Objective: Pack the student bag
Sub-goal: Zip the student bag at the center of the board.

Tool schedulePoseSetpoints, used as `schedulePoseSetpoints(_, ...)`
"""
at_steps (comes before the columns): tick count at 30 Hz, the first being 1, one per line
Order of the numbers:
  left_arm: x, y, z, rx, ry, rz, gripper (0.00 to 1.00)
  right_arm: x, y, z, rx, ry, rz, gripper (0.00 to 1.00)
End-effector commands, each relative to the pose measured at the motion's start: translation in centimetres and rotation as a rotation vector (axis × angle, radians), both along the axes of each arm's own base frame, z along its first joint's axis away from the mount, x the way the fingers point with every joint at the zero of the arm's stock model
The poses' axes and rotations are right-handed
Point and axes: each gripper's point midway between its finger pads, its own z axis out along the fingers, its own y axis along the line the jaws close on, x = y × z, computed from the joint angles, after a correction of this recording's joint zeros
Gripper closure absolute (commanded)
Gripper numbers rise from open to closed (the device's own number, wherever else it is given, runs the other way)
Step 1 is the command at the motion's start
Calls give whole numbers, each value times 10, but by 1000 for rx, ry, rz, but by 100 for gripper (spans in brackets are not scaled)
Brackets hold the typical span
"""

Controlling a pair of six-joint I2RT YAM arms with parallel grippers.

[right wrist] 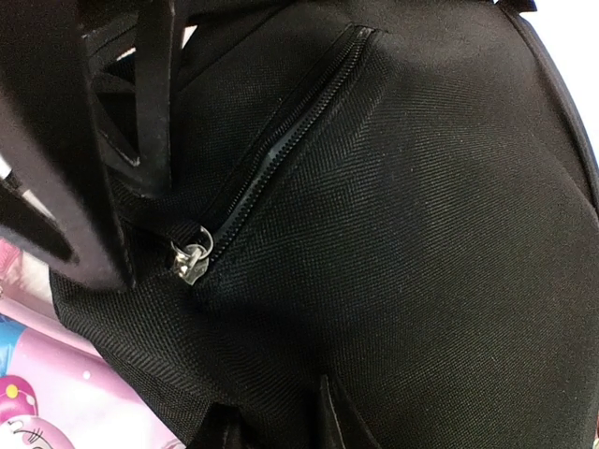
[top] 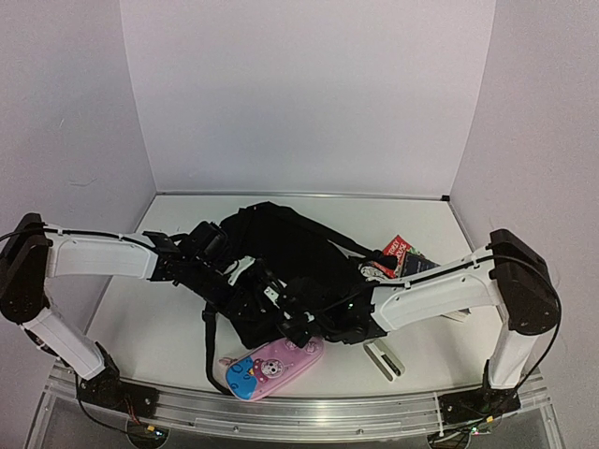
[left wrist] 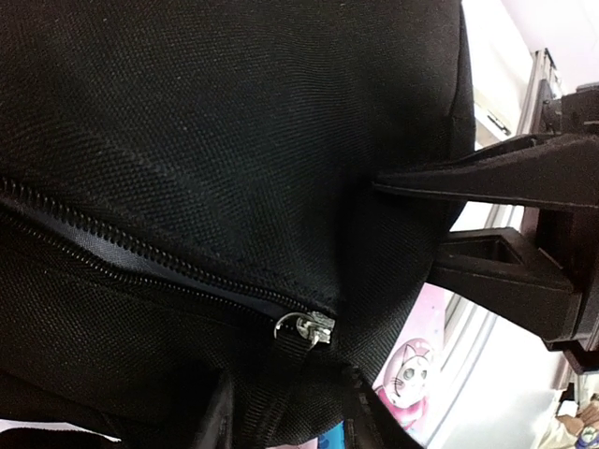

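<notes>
Where the left gripper (left wrist: 402, 224) sits: jaws still open, closing around the zipper pull's strap on the student bag (top: 281, 253), near its zipper's end.
Right gripper (right wrist: 126, 229): fingers against the bag beside the silver zipper pull (right wrist: 192, 257); pinching or not, cannot tell.
Student bag: slumped on the table (top: 150, 318), between both arms.
Pencil case (top: 271, 367): pink-and-blue, just beside the bag's near edge.

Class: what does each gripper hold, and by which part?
Left gripper holds nothing yet; it is closing around the strap of the backpack's zipper pull. Right gripper is at the bag's fabric near the zipper pull; whether it grips it cannot be told.
</notes>
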Motion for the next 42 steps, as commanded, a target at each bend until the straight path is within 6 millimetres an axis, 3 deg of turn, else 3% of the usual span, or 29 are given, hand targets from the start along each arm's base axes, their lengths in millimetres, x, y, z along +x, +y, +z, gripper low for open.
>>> schedulePoseSetpoints(1, 1, 3, -3, 46, -8, 7, 74, 10, -8, 10, 15, -48, -64, 80)
schedulePoseSetpoints(6, 13, 2, 11, 20, -68, 63, 99, 9, -11, 9, 15, -46, -67, 88)
schedulePoseSetpoints(16, 56, 16, 46, 40, -255, 262, 100, 0, -16, 8, 47, 6, -74, 100)
schedulePoseSetpoints(28, 138, 46, 59, 120, -338, 432, 100, -12, -16, 9, 72, 42, -78, 100)
schedulePoseSetpoints(37, 194, 86, 63, 151, -346, 550, 100, -20, -22, 7, 79, 56, -90, 100)
schedulePoseSetpoints(39, 206, 87, 63, 132, -334, 566, 100, -20, -23, 8, 87, 57, -100, 100)
schedulePoseSetpoints(42, 209, 70, 78, 50, -315, 512, 97, -18, -21, 20, 129, 53, -121, 100)
